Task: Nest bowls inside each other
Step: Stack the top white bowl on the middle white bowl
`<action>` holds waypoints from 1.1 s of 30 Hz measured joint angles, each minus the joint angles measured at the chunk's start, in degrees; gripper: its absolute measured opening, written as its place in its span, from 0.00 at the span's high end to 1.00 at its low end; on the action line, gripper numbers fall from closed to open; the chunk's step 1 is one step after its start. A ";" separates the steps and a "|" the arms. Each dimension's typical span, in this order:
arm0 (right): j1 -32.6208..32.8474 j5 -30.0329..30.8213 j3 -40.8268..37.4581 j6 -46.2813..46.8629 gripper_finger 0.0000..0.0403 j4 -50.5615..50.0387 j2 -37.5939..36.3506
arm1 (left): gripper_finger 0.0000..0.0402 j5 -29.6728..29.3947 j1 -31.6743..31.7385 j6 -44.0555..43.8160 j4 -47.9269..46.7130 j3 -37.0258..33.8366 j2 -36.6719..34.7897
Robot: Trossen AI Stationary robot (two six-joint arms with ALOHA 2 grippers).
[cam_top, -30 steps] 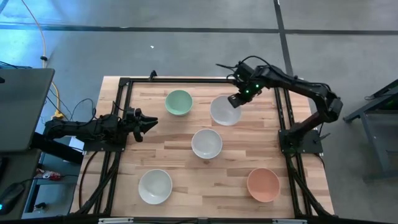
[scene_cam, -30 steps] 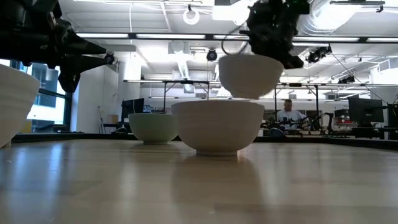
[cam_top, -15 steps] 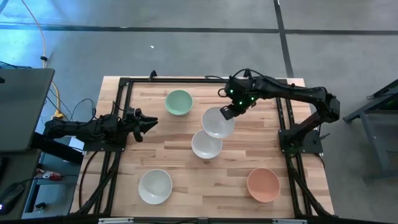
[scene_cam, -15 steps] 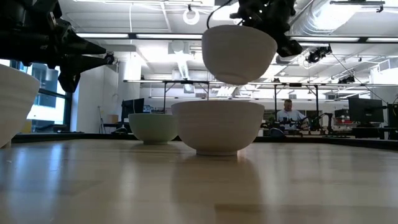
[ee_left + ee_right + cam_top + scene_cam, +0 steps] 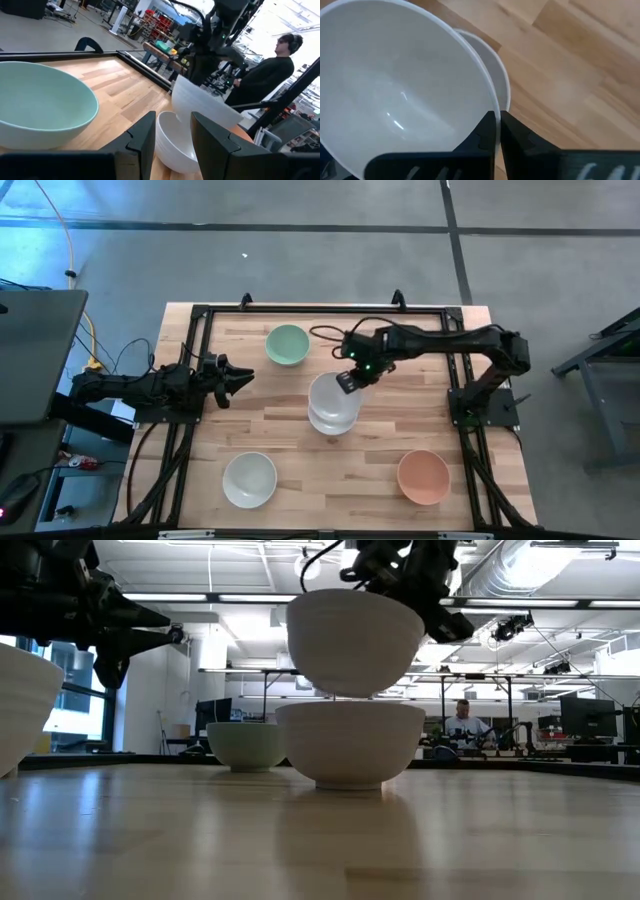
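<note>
Bowls on the wooden surface (image 5: 260, 370): five in all. Right arm reaches in across the surface; right gripper (image 5: 345, 383) is clamped shut on the rim of a white held bowl (image 5: 334, 397), one finger inside the rim and one outside, per right wrist view (image 5: 496, 131). Held bowl hangs clear of the surface, directly above the white middle bowl (image 5: 332, 423); low view shows the held bowl (image 5: 355, 640) with its foot just above the middle bowl's rim (image 5: 350, 743), offset a little to one side, contact between the two not resolvable. Held bowl upright, slightly tilted.

Left arm waits at the surface's edge, well apart from the right gripper; left gripper (image 5: 238, 376) has its fingers spread with nothing between them, confirmed in left wrist view (image 5: 170, 137).

Other bowls, relative to the right gripper: pale green bowl (image 5: 287, 345) near, on the side toward the left arm and toward the surface's far edge. Third white bowl (image 5: 249, 479) well apart, toward the near edge on the left arm's side. Salmon-orange bowl (image 5: 423, 476) well apart, toward the near edge on the right arm's side. All three sit upright and separate.

Person (image 5: 463, 726) seated in the room beyond.
</note>
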 joint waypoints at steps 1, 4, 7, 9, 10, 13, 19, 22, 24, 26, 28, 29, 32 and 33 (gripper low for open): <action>0.36 0.00 0.00 0.57 1.00 -0.02 0.54 | 0.72 0.14 -0.01 0.01 0.00 0.00 0.00; 1.34 -0.03 0.00 1.99 1.00 -0.08 2.19 | 0.72 0.81 0.00 0.01 -0.05 0.00 0.00; 2.19 -0.04 0.00 2.59 1.00 -0.01 3.57 | 0.72 1.84 -0.01 0.01 -0.31 0.02 0.00; 2.56 -0.05 0.00 3.39 1.00 0.31 4.42 | 0.72 2.39 -0.01 0.01 -0.42 0.00 0.00; 2.71 0.04 -0.02 3.48 1.00 0.35 4.73 | 0.72 2.51 -0.01 0.01 -0.43 0.00 0.00; 2.79 0.86 -0.02 3.63 1.00 0.29 5.49 | 0.72 2.51 0.00 0.01 -0.42 0.00 0.00; 2.71 3.87 -0.02 3.58 1.00 0.25 6.70 | 0.72 2.54 -0.01 0.01 -0.42 0.00 0.00; 2.71 3.91 -0.02 3.40 1.00 -0.08 7.39 | 0.72 2.54 -0.01 0.02 -0.42 0.02 0.00; 2.71 3.93 -0.07 3.37 1.00 -0.37 7.43 | 0.72 2.55 -0.01 0.12 -0.42 0.00 0.00; 2.71 4.07 -0.11 3.37 1.00 -0.33 7.39 | 0.72 2.67 0.00 0.73 -0.42 0.00 0.00; 2.71 4.38 -0.15 3.37 1.00 -0.62 7.41 | 0.72 2.67 -0.01 1.19 -0.42 0.00 0.00; 2.71 4.64 -0.15 3.35 1.00 -0.63 7.40 | 0.72 2.67 -0.01 1.49 -0.42 0.00 0.00; 2.71 5.44 -0.15 3.31 1.00 -0.53 7.40 | 0.72 2.67 0.00 1.52 -0.42 0.01 0.00; 2.71 5.58 -0.15 3.32 1.00 -0.53 7.39 | 0.72 2.67 0.01 1.52 -0.42 0.00 0.00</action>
